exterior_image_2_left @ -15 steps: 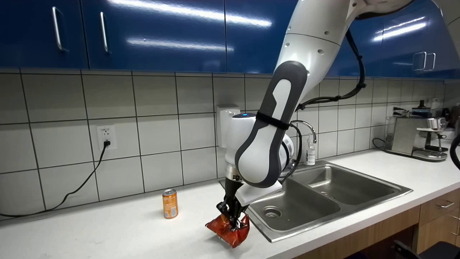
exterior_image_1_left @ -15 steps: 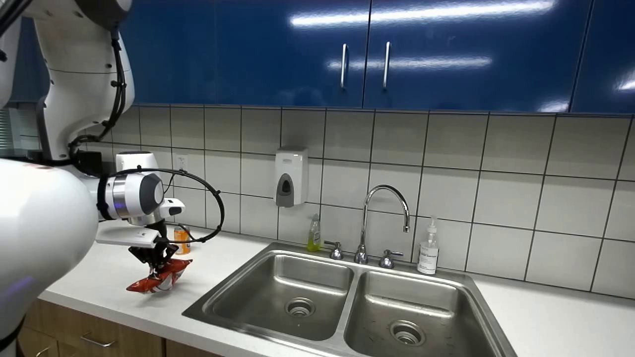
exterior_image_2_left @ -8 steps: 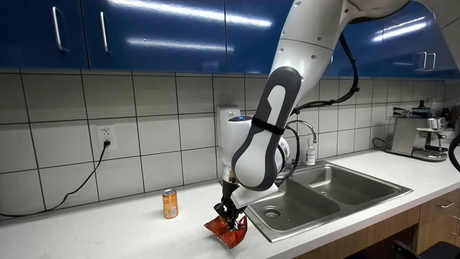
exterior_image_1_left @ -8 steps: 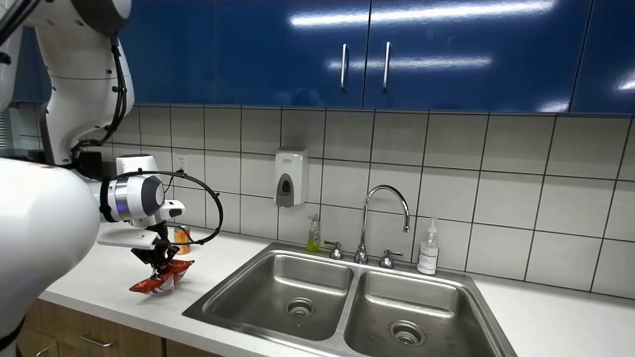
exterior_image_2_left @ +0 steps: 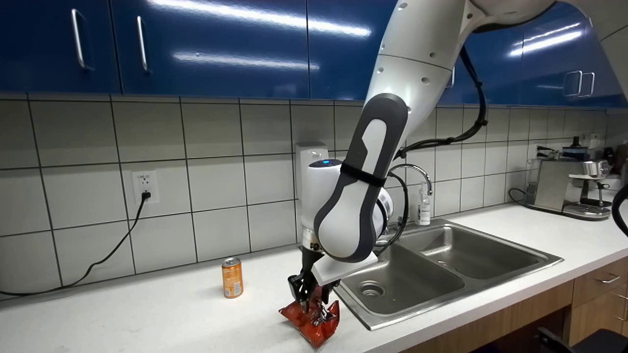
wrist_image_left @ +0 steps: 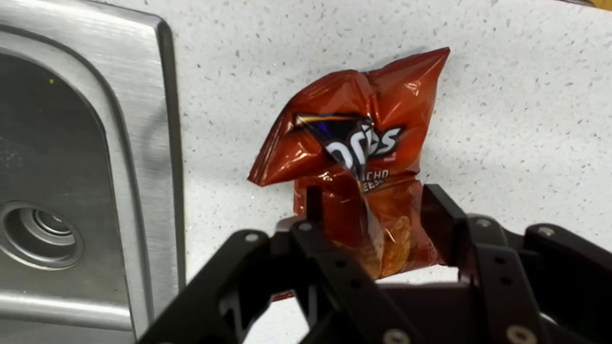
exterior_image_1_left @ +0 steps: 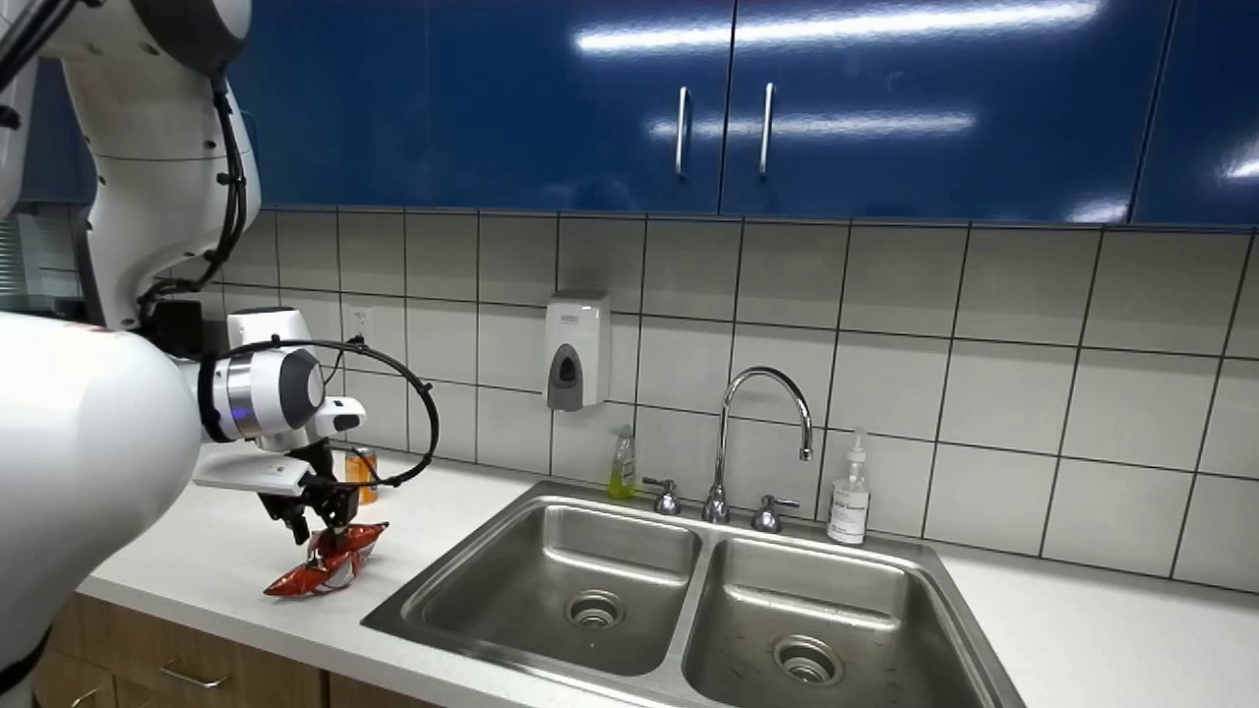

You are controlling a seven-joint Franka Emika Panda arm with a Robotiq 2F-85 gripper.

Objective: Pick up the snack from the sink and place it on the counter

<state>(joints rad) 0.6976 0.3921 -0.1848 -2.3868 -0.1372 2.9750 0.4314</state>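
Fingers (wrist_image_left: 444, 229) of the end effector (wrist_image_left: 373, 198) stand well apart above the lower part of the red snack packet (wrist_image_left: 356, 148), with hold of nothing; whether either brushes the wrapper I cannot tell. The packet lies creased on the white counter (wrist_image_left: 229, 95), near the double-basin sink (wrist_image_left: 143, 71) and apart from its rim. Only the wrist view makes the lettering readable, white on a black patch and broken by a fold, and only there do grey flecks show in the counter; of the sink it takes in just a corner, where both exterior views show the two halves.

Further back an orange can (exterior_image_2_left: 232, 278) stands upright, in full sight in an exterior view. In an exterior view a bottle of yellow-green liquid (exterior_image_1_left: 623, 472) stands beside the faucet (exterior_image_1_left: 716, 501); in an exterior view a coffee machine (exterior_image_2_left: 552, 186) sits at the counter's far end. Behind runs a tiled wall (exterior_image_1_left: 890, 383) with a soap dispenser (exterior_image_1_left: 580, 334) and an outlet (exterior_image_2_left: 144, 182), and above it hang blue cabinets (exterior_image_1_left: 472, 108).

In an exterior view the arm (exterior_image_2_left: 346, 220) covers part of the sink, the faucet and the dispenser, and is cut off by the top of the frame. Beyond the coffee machine, dark shapes (exterior_image_2_left: 618, 159) are too small to make out.
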